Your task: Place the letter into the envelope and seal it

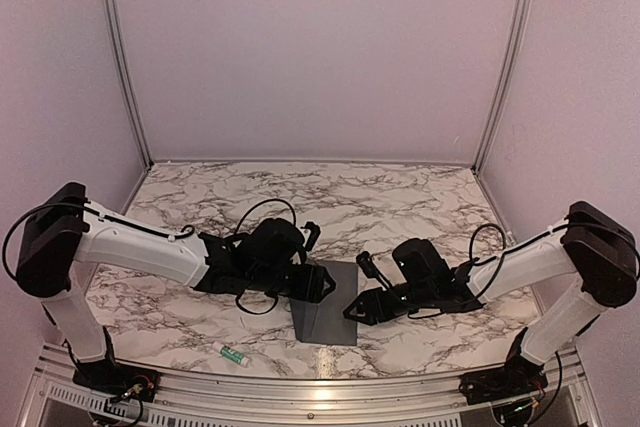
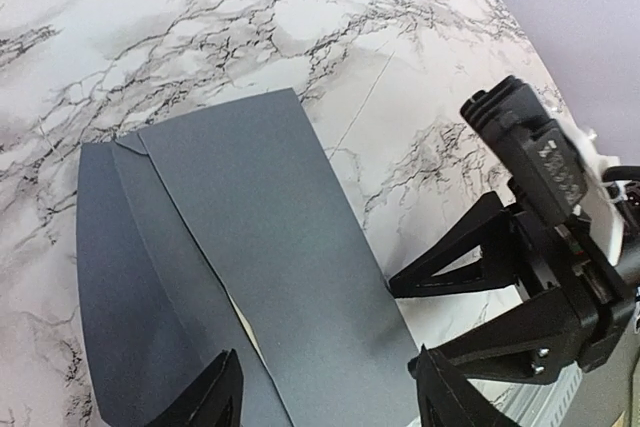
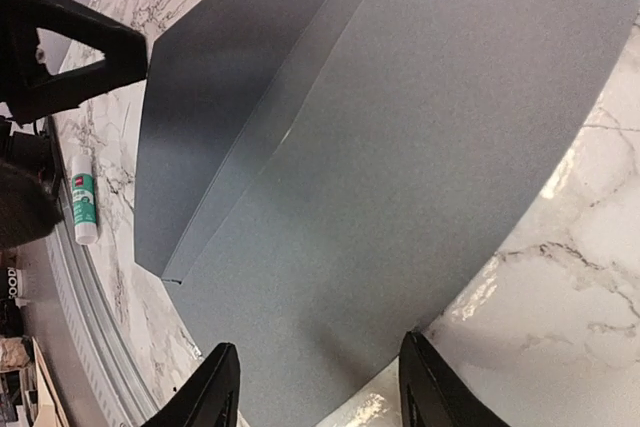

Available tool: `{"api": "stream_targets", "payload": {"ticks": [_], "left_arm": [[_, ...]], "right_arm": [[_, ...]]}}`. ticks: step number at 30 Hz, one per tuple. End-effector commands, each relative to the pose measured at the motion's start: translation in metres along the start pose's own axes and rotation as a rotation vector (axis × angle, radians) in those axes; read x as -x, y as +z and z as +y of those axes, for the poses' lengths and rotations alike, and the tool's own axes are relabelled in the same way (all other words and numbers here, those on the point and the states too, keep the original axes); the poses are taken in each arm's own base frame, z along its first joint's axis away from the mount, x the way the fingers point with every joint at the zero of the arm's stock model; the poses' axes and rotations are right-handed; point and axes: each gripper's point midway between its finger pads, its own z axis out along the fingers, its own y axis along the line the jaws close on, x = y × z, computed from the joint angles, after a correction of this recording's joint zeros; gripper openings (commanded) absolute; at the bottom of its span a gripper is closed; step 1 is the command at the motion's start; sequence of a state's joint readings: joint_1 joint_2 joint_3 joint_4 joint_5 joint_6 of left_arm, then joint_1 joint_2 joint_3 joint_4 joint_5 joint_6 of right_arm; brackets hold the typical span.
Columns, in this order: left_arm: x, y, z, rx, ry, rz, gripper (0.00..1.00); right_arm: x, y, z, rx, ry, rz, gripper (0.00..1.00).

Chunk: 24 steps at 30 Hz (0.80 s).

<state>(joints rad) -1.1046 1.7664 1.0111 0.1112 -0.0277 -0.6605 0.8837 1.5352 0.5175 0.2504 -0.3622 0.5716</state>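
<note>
Envelope (image 1: 330, 305), dark grey, matte, flap creased over, table (image 1: 400, 197) 6 o'clock, left tool (image 2: 328, 367) and right tool (image 3: 318, 352) spread wide.

A small white-and-green tube (image 1: 233, 354) lies flat on the white marbled surface (image 1: 400, 197), at about seven o'clock, near its front edge.

White marble-patterned table (image 1: 400, 197), grey veins running all over it, and it fills the whole booth. On the far side there's a plain lilac back wall (image 1: 320, 47), with matching walls left and right. A silver metal post (image 1: 122, 57) stands in each far corner, and a ribbed metal rail (image 1: 320, 399) catches the light along the near edge.
</note>
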Motion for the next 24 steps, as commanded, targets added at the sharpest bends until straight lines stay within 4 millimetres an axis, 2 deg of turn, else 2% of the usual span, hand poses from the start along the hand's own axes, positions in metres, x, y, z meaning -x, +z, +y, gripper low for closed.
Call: {"api": "stream_targets", "payload": {"ticks": [1,3,7,10,14,18,24], "left_arm": [[0.011,-0.026,0.002,0.027,0.054,-0.043,0.62],[0.016,-0.04,0.006,0.05,0.066,-0.079,0.62],[0.027,-0.072,0.029,0.142,0.079,-0.169,0.64],[0.03,-0.092,0.045,0.18,0.079,-0.217,0.66],[0.03,-0.113,0.072,0.257,0.08,-0.262,0.68],[0.025,-0.136,0.1,0.331,0.061,-0.3,0.7],[0.015,-0.165,0.123,0.361,0.028,-0.355,0.9]], "right_arm": [[0.012,0.001,-0.004,-0.065,-0.003,-0.017,0.51],[0.018,-0.004,-0.006,-0.099,-0.011,-0.032,0.51],[0.039,-0.023,-0.007,-0.194,-0.036,-0.11,0.51],[0.058,-0.037,0.001,-0.227,-0.091,-0.193,0.51],[0.073,-0.044,0.029,-0.187,-0.197,-0.247,0.51],[0.075,-0.037,0.063,-0.152,-0.322,-0.256,0.52],[0.061,-0.009,0.122,-0.095,-0.51,-0.238,0.55]]}}
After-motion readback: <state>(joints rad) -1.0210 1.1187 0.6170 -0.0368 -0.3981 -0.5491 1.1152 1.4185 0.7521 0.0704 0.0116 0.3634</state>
